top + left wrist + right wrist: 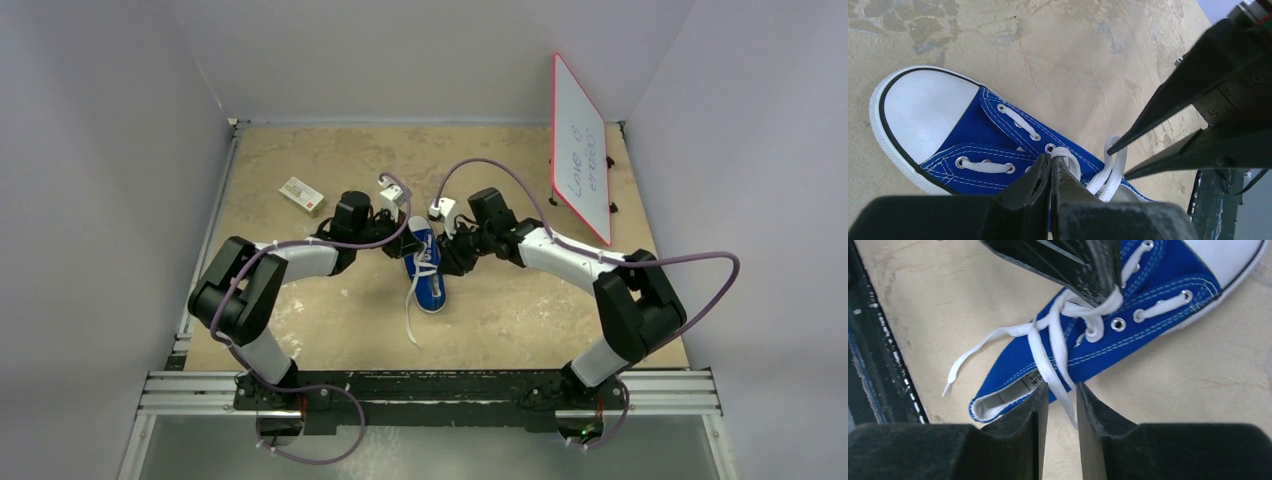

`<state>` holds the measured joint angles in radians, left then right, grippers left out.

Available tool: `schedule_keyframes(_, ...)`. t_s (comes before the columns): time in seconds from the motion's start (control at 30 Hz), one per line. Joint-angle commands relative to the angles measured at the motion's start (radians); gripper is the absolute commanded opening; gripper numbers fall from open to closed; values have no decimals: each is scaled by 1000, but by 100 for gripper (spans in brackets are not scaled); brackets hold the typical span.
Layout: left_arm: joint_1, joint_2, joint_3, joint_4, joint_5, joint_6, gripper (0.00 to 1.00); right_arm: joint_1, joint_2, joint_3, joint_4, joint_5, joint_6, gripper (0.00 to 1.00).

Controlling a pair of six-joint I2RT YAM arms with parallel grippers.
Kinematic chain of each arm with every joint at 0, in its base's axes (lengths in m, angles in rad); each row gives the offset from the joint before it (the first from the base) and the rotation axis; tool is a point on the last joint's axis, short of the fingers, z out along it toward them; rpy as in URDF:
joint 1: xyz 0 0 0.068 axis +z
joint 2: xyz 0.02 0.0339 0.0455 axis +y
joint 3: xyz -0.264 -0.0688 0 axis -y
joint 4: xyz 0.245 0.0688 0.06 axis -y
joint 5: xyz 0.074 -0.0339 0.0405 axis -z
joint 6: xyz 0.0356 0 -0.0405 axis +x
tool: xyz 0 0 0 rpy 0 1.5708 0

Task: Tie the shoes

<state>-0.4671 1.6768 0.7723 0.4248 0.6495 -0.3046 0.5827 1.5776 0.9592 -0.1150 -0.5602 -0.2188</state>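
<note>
Blue canvas shoe [425, 268] at the centre of the top view, on the bare table [520, 320], heel end toward the lower edge, between the two arms. Left hand [1050, 162] shut tight, and by the look of the right wrist view pinched on the white laces [1048, 355] just above the upper eyelets, drawing them up off the canvas. Right hand [1062, 390] partly open, astride a loop of lace beside the heel opening; gripped nothing as yet, with a gap on either side of the loop. Loose end [954, 374] off toward the left of that view, flat on the table. One slack crossing of strands near the upper eyelets.

Looked like the bow, its loops already being formed. Called, most likely, for closing the right hand squarely on the loop before any pull, and close to the crossing rather than far down, to leave little slack. Seemed wise to hold the left pinch firm and low as an anchor, and to pull sideways, not upward, to avoid lifting or swivelling so light a shoe. Worth guarding too against the flat loop slipping out edgewise.
</note>
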Motion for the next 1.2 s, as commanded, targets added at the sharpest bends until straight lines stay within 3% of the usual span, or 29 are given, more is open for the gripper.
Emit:
schedule_keyframes(0.0, -2, -54, -5, 34, 0, -3, 0, -3, -11, -13, 41, 50, 34, 31)
schedule_keyframes(0.17, -2, -61, -7, 23, 1, 8, 0, -1, -35, -78, 92, 52, 52, 38)
schedule_keyframes(0.3, -2, -62, -7, 20, 2, 15, 0, -1, -32, -109, 164, 56, 120, 25)
schedule_keyframes(0.43, -2, -67, -10, -2, -3, 37, 0, -27, -75, -128, 134, 217, 262, 0)
schedule_keyframes(0.57, -2, -75, -18, -22, -2, 57, 0, -92, -154, -140, -35, 342, 368, 0)
schedule_keyframes(0.6, -2, -78, -19, -25, -2, 61, 0, -104, -176, -149, -70, 360, 388, 1)
schedule_keyframes(0.73, -2, -97, -30, -40, -4, 72, 0, -147, -238, -167, -193, 409, 451, 28)
schedule_keyframes(0.9, -2, -108, -31, -62, 7, 75, 0, -160, -280, -68, -284, 429, 418, 43)
schedule_keyframes(1.07, -2, -140, -41, -83, 4, 81, 0, -161, -306, -73, -77, 180, 166, 55)
schedule_keyframes(1.17, -2, -151, -48, -88, 0, 76, 0, -161, -267, -113, 85, 65, 191, 61)
